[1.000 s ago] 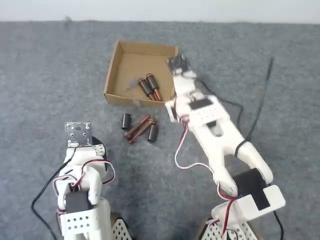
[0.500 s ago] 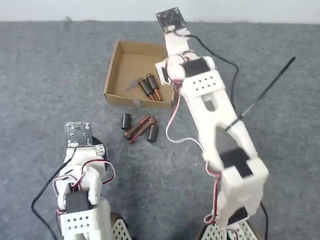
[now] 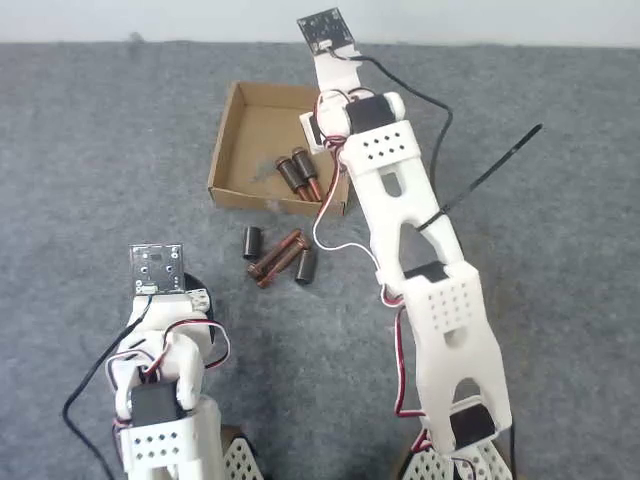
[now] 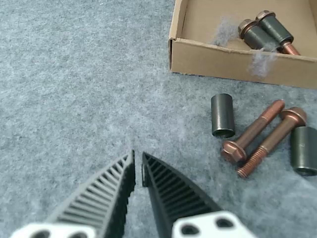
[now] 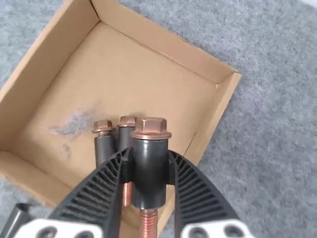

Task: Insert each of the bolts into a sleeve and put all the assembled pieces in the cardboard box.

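Observation:
My right gripper [image 5: 147, 157] is shut on an assembled piece [image 5: 148, 166], a copper bolt standing in a dark sleeve, held above the cardboard box [image 5: 166, 37] near its right wall. Two assembled pieces [image 5: 111, 139] lie side by side inside the box [image 3: 250, 125], also seen from the high view [image 3: 298, 173]. On the carpet in front of the box lie two loose copper bolts [image 3: 277, 257] between two dark sleeves [image 3: 252, 242] [image 3: 306, 265]. My left gripper [image 4: 137, 159] hovers low over the carpet to the left of these parts, shut with nothing in it.
Grey carpet covers the whole table. The right arm [image 3: 400, 220] stretches forward over the box's right side, with a black cable [image 3: 490, 175] trailing to its right. The left arm [image 3: 160, 340] stays folded near the front edge.
The right arm has straightened and swung forward, lifting its wrist over the box's far right corner. The left arm and the loose parts have not moved.

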Tool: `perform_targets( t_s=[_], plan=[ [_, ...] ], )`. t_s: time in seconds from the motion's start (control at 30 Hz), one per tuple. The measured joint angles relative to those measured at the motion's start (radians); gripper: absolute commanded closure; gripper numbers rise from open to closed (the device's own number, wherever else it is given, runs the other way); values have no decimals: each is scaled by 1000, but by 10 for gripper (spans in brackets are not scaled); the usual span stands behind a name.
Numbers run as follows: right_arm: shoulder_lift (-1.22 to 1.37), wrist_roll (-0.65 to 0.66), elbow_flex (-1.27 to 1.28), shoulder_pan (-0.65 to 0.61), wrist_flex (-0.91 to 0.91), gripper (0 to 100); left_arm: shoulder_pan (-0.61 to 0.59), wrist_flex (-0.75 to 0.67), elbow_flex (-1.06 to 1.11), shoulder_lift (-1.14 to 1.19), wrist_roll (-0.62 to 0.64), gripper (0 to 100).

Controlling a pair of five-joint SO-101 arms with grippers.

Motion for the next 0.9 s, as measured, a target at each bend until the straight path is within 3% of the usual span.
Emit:
perform_targets(
  t_s=[0.5, 0.7, 0.9],
  plan=[
    [265, -2, -161, -9, 0, 987, 0, 0, 0, 0, 0, 976],
    [311, 0, -247, -38, 2, 841, 0, 0, 0, 0, 0, 977],
    [313, 0, -281, -41, 41, 937, 0, 0, 0, 0, 0, 977]
  ],
)
